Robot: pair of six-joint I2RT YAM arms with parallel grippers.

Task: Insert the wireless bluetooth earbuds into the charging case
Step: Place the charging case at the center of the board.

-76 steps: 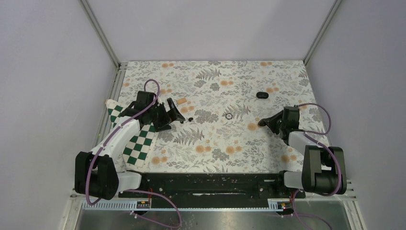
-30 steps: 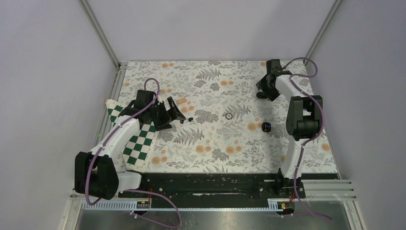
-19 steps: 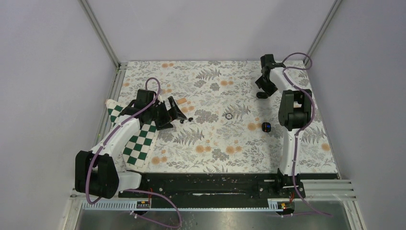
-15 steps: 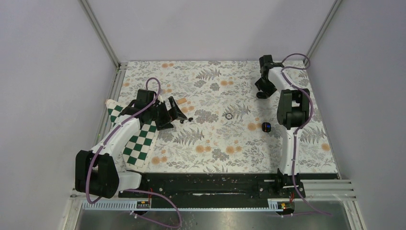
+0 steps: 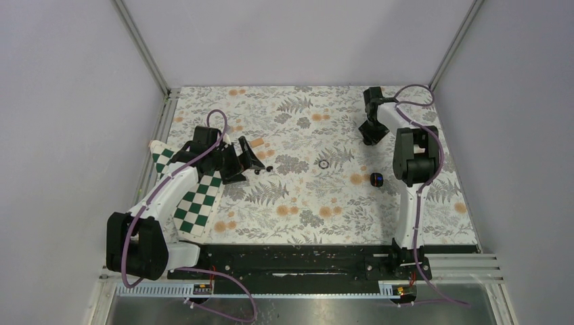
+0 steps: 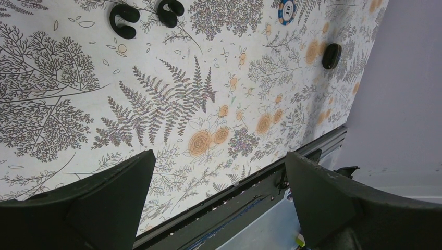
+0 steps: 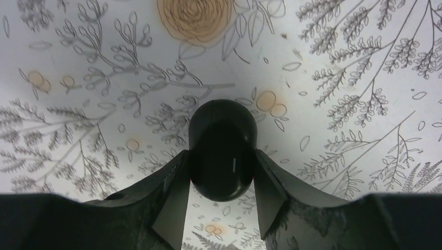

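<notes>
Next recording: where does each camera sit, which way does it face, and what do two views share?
Top external: above and behind the bases, looking down on the table; left arm and right arm show in full.
Left wrist: low over the table, looking obliquely toward its near rail; open left fingers frame the bottom edge.
Right wrist: looks straight down at the charging case, right fingers against its two sides.
Shared: the earbuds and the poker chip appear in top external and left wrist.
</notes>
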